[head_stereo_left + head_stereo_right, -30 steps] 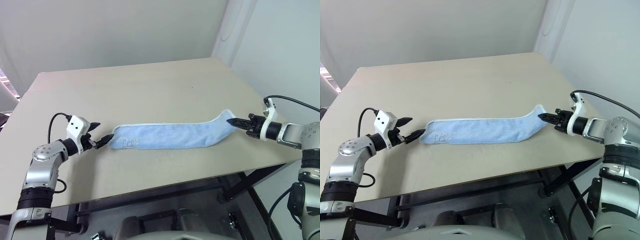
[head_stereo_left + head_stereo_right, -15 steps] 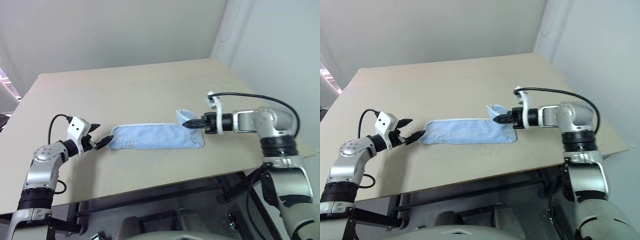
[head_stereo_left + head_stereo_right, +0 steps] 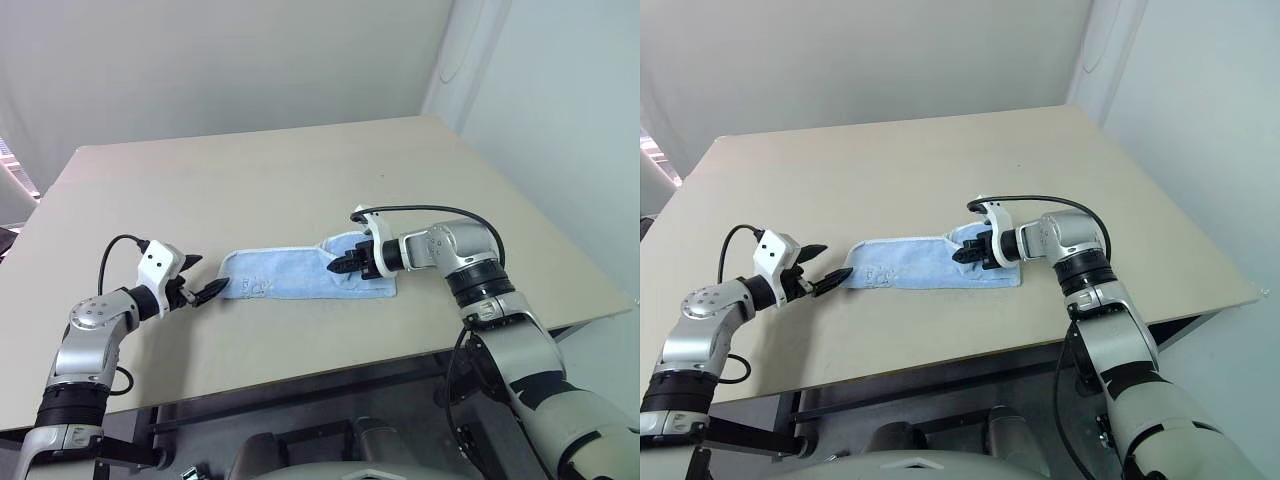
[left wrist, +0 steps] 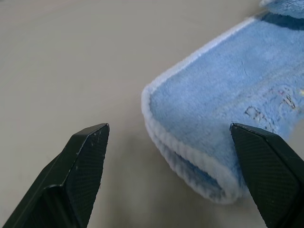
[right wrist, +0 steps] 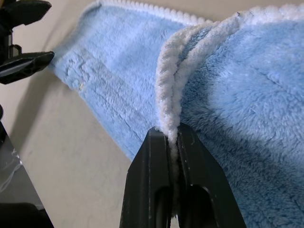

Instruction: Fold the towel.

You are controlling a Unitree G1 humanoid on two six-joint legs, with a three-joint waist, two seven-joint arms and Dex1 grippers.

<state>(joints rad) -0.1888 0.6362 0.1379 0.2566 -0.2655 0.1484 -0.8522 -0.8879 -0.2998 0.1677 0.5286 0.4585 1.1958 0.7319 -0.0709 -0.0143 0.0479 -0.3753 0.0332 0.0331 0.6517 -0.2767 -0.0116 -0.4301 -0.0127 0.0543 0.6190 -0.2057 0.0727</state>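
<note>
Where doubled over, light-blue towel with white stitched trim.

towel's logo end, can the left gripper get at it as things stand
Probably yes: the left gripper is open right at that end of the towel, with bare table between and nothing in the way.

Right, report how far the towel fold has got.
Done: the towel is already a narrow doubled strip on the table. In hand: the right gripper, shut on its trimmed end, holds that end above the strip. Left: lay that end down near the middle of the strip, short of the logo end, where the open left gripper waits.
</note>
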